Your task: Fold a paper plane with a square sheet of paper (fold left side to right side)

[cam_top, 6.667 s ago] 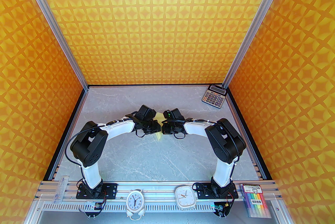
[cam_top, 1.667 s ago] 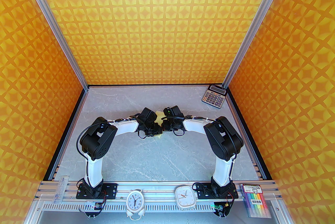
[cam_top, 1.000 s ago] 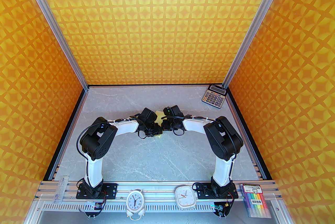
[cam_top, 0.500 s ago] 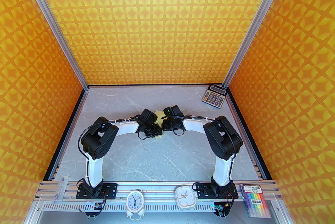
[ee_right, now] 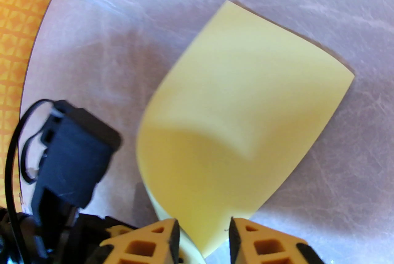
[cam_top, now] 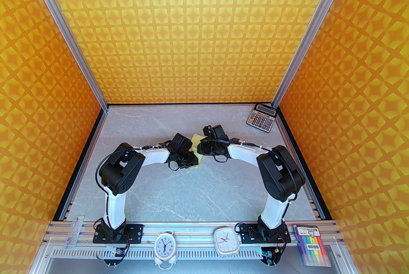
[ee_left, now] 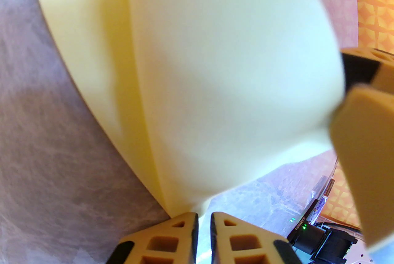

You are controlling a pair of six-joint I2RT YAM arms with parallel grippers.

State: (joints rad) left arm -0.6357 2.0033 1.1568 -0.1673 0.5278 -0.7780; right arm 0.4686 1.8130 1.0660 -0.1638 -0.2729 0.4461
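Both arms are reaching in toward the middle of the grey marbled counter [cam_top: 179,189], their wrists nearly meeting over the pale yellow square sheet of paper [ee_right: 246,121]. The left claw [ee_left: 203,221] is pinching a corner of the sheet: its tan fingers are sitting almost together, and the paper's corner is running down into the sliver between them. The right claw [ee_right: 203,227] is standing with its jaws apart. The near edge of the sheet is hanging in the gap between them, and neither finger is pressing on it as far as I can see. The sheet itself is bowing up off the counter on the side nearest the claws, one part curling over another. Its far corners are lying low against the stone. A grey calculator [cam_top: 261,121] is sitting in the far right corner of the counter, well apart from the paper. Along the metal rail at the near edge, a round white clock [cam_top: 165,247] and a squarish white clock [cam_top: 225,240] are standing between the arm bases. A pack of coloured markers [cam_top: 312,245] is lying off to the right of them.
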